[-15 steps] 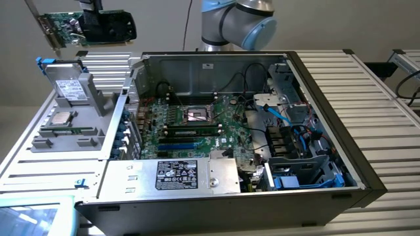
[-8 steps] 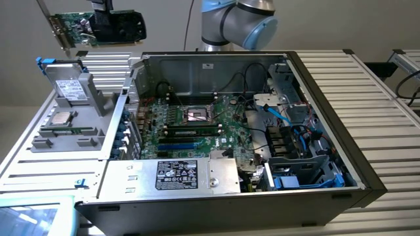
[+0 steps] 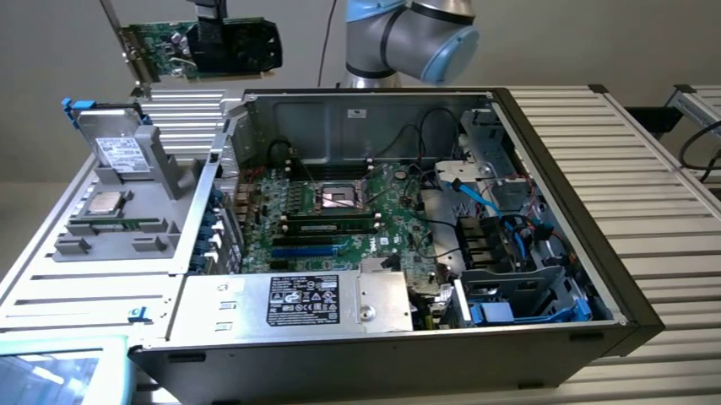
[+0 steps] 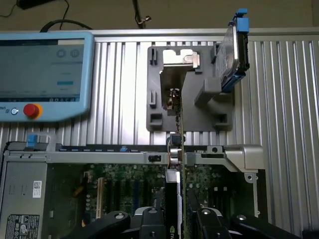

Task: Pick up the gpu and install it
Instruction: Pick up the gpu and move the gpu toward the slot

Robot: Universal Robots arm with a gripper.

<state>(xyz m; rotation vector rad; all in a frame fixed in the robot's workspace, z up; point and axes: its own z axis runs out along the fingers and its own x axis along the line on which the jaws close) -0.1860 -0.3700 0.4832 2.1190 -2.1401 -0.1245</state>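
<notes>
End effector [image 4: 178,221]: clamped on the gpu [image 4: 176,147], which sits edge-on between the fingers, high over the case [image 3: 580,201] edge at the exterior view's upper left.

Risk: the narrow edge grip may let the card tilt, so its bracket could snag the case wall or miss the motherboard [image 3: 338,211] slot.

Arm [image 3: 417,34]: reaches over from behind the case, wrist facing down.

Silver-grey arm [image 3: 389,38] up there, fat rounded joints, pale blue cap, black band round it. Gripper [image 4: 178,221] is black, with small pale round screw heads on its links.
</notes>
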